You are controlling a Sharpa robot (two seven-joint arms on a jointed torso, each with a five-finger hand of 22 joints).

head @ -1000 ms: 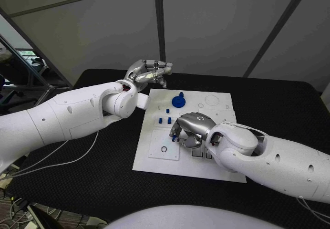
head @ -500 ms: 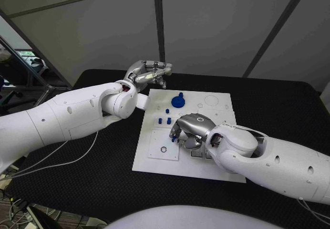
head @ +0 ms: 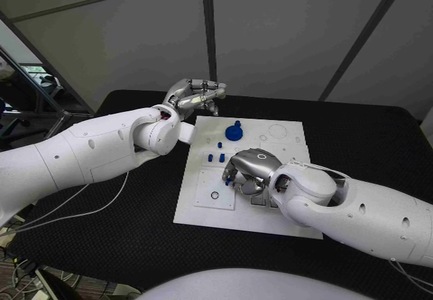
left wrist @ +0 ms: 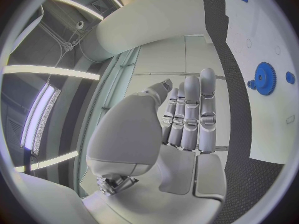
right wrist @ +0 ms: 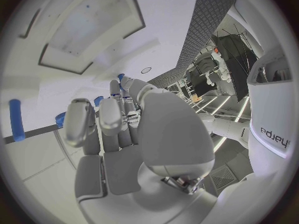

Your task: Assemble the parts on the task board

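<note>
A: What takes up the most room?
B: The black bench [head: 108,250], with the white board [head: 203,209] flat at its middle, long sides running from the near edge toward the far edge.

A: And the arms?
B: The left hand [head: 192,94] hangs above the bench past the board's far left corner, fingers straight and close together, holding nothing. The right hand [head: 250,167] is down over the middle of the board, fingers curled in, with a small blue piece [head: 229,181] at its fingertips. Whether it really grips that piece I cannot tell.

A: What about the parts?
B: A blue gear [head: 234,132] stands on the board near its far edge, a smaller one beside it on its far side. Between the gear and the right hand a few small blue pegs [head: 214,157] sit on the board. In the right wrist view another blue peg [right wrist: 16,119] lies on the white surface, apart from the fingers.
</note>
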